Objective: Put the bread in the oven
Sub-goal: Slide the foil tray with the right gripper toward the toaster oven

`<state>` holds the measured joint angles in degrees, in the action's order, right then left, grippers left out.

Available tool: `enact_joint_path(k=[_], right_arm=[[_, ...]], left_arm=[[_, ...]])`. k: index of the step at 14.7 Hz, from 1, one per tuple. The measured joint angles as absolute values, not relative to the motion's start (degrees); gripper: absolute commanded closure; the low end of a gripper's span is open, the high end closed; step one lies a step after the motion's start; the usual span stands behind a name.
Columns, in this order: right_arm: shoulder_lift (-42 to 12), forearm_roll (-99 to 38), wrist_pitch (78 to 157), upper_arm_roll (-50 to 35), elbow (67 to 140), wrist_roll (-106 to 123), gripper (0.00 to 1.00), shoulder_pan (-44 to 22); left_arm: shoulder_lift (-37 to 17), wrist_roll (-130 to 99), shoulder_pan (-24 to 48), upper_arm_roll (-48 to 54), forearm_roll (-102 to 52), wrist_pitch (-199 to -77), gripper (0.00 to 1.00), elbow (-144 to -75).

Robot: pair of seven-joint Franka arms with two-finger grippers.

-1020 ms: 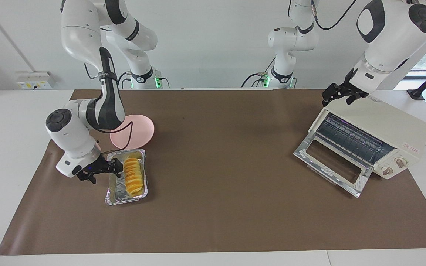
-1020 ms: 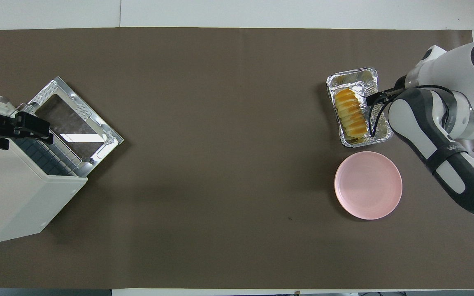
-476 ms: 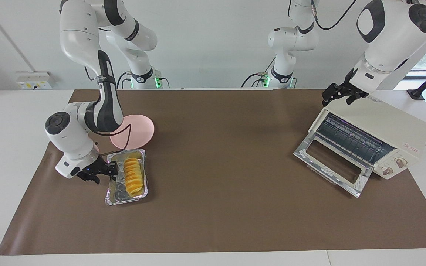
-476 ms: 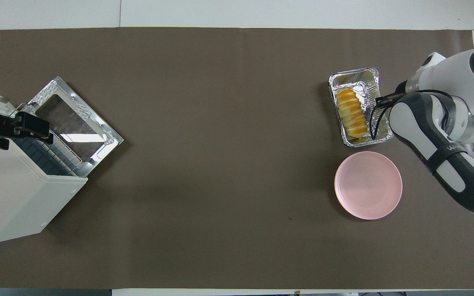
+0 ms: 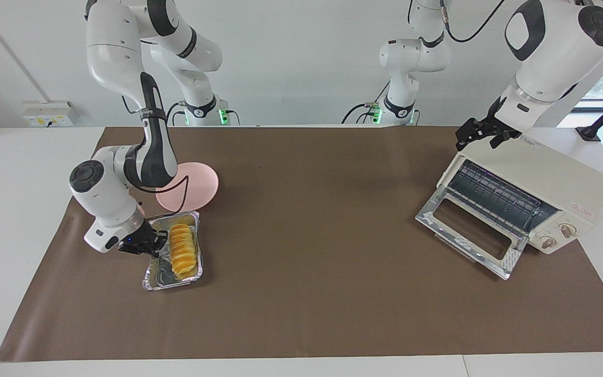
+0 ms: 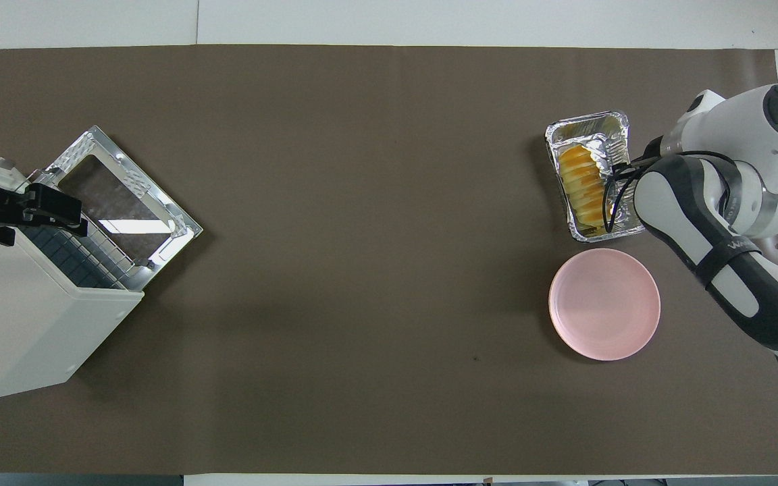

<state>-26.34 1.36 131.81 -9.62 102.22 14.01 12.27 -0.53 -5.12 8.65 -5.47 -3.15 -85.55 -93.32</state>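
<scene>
The bread (image 5: 182,250) is a ridged golden loaf lying in a silver foil tray (image 5: 163,277) at the right arm's end of the table. My right gripper (image 5: 157,242) is low at the tray's side rim, beside the bread, and shut on that rim. Seen from overhead, the bread (image 6: 583,185), the tray (image 6: 615,219) and the right gripper (image 6: 622,169) lie close together. The cream oven (image 5: 547,175) stands at the left arm's end with its glass door (image 5: 469,230) folded down and the rack showing. My left gripper (image 5: 482,133) waits open over the oven's top edge.
A pink plate (image 5: 197,188) lies just nearer to the robots than the tray, clear of the right arm. Brown paper covers the table between tray and oven. The oven's knobs (image 5: 558,235) face away from the robots.
The right gripper closed on the tray's rim. Tray and bread then slid a little toward the right arm's end and turned slightly. The left arm stayed still.
</scene>
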Motion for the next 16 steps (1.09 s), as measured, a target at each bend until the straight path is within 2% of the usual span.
enact_joint_path(k=[5,10,16], right_arm=[[-25.8,1.3,129.7,-10.0,97.2,12.4,1.00,9.2],[-25.6,-0.8,123.6,-10.3,89.4,3.6,1.00,1.8],[-27.4,-2.0,123.5,-10.4,87.5,-12.2,1.00,-13.0]], left_arm=[[-0.5,-5.1,8.6,-5.5,-3.1,-85.5,0.00,-93.3],[-0.5,-5.1,8.6,-5.5,-3.1,-85.5,0.00,-93.3],[-0.5,-5.1,8.6,-5.5,-3.1,-85.5,0.00,-93.3]])
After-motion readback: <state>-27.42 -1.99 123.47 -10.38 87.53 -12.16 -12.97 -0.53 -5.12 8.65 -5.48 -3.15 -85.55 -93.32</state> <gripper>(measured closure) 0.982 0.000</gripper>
